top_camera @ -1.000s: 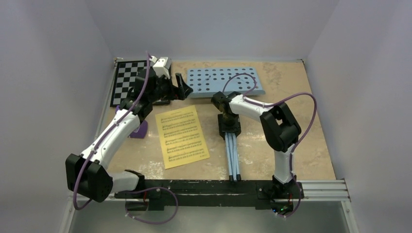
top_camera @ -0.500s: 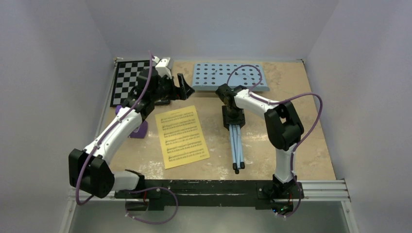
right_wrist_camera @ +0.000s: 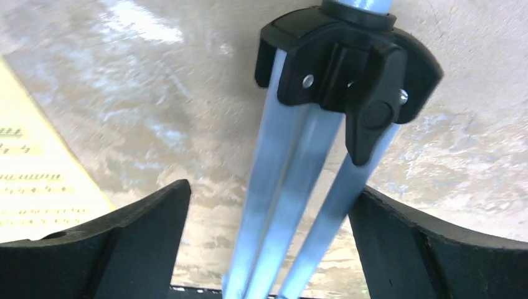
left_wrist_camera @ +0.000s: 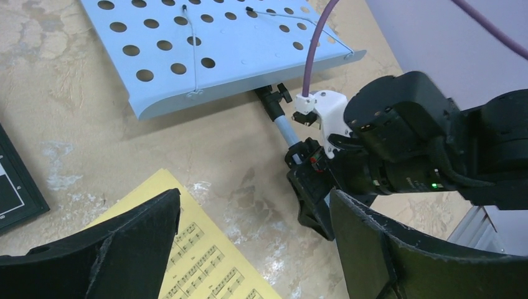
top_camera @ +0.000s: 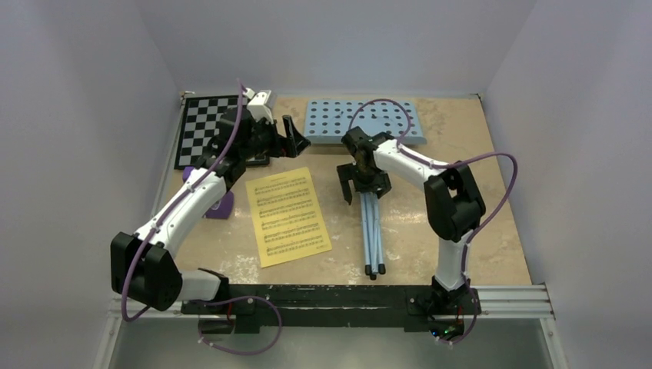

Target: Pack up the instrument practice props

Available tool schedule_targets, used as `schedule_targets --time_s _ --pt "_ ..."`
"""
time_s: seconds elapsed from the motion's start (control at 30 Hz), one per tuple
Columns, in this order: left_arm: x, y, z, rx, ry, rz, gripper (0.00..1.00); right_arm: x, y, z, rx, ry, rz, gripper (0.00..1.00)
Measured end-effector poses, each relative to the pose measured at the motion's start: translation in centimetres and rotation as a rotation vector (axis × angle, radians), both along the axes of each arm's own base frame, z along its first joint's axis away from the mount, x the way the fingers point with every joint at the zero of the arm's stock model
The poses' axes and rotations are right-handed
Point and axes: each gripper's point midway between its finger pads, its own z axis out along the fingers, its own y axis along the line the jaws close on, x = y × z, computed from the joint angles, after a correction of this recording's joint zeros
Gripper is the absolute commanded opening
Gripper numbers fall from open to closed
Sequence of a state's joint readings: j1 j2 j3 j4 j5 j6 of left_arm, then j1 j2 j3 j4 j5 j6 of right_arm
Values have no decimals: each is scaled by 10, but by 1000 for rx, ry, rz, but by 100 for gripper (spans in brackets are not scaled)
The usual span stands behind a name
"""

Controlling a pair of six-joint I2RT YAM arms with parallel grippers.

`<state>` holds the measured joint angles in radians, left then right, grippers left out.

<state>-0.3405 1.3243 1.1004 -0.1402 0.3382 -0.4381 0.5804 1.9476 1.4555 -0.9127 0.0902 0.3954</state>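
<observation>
The light blue music stand lies flat, with its hole-dotted tray [top_camera: 361,121] at the back and its folded legs [top_camera: 373,231] pointing toward me. My right gripper [top_camera: 361,184] hangs open over the legs [right_wrist_camera: 299,187], just below the black collar [right_wrist_camera: 348,68]. Its fingers straddle the legs without clamping them. My left gripper [top_camera: 291,138] is open and empty above bare table, between the tray [left_wrist_camera: 212,50] and the yellow sheet of music [left_wrist_camera: 205,255]. The sheet [top_camera: 288,217] lies flat at centre. The purple metronome [top_camera: 221,206] stands half hidden under my left arm.
A black-and-white checkerboard [top_camera: 201,127] lies at the back left, and its corner [left_wrist_camera: 15,193] shows in the left wrist view. White walls close in the table on three sides. The black rail [top_camera: 330,296] holding the arm bases runs along the near edge.
My right gripper slid the stand toward the back wall while shut on its legs, then opened its jaws. The left gripper shifted slightly to the right.
</observation>
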Motion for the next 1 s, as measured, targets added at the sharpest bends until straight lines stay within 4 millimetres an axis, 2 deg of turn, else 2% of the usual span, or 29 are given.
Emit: schedule_targets --time_s 0.17,0.33,0.53,0.7,0.83,1.0 --pt "3 -2 -2 5 -1 -13 99 2 6 40 105 -39 104 99" --pt "5 -3 10 27 -55 -40 99 -3 -7 111 214 -144 159 99" --pt "4 3 29 107 -162 -74 99 -20 -19 175 275 -267 240 99" --pt "0 23 43 223 -227 -84 99 -18 -28 224 295 -417 232 99" --pt "-5 47 53 321 -251 -69 99 -18 -48 247 253 -522 173 99" --pt "-14 79 49 399 -238 -5 99 -14 -71 271 200 -635 97 99"
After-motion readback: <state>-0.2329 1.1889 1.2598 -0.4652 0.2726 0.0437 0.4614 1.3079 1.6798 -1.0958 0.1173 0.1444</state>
